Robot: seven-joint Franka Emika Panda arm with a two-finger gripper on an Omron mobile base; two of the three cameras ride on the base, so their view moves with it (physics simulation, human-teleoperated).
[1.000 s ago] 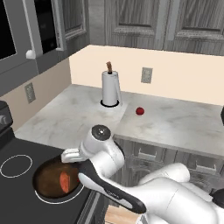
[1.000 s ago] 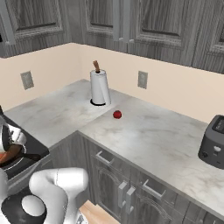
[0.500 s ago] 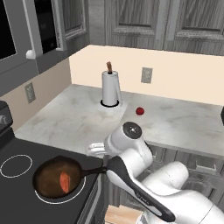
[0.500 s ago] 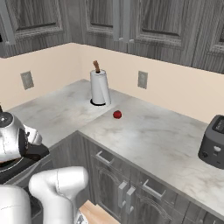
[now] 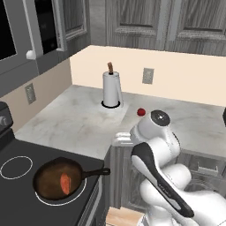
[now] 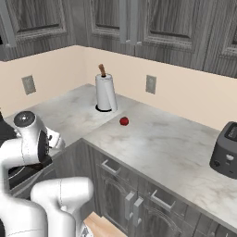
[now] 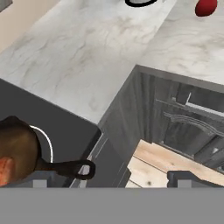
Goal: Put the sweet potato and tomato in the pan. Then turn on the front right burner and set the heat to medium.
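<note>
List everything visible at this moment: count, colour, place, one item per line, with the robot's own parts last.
pan: 1, dark with brownish inside, on the front right burner
sweet potato: 1, orange, in the pan
tomato: 1, red, on the counter right of the paper towel roll
paper towel roll: 1, white, upright near the backsplash
toaster: 1, dark, counter's right end
wall outlets: 2, grey
gripper: 1, dark tips, open, empty

Both base views overlook the marble counter (image 5: 79,121); hand view looks down.

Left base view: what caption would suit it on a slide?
Sweet potato in the pan; tomato waits on the counter.
</note>
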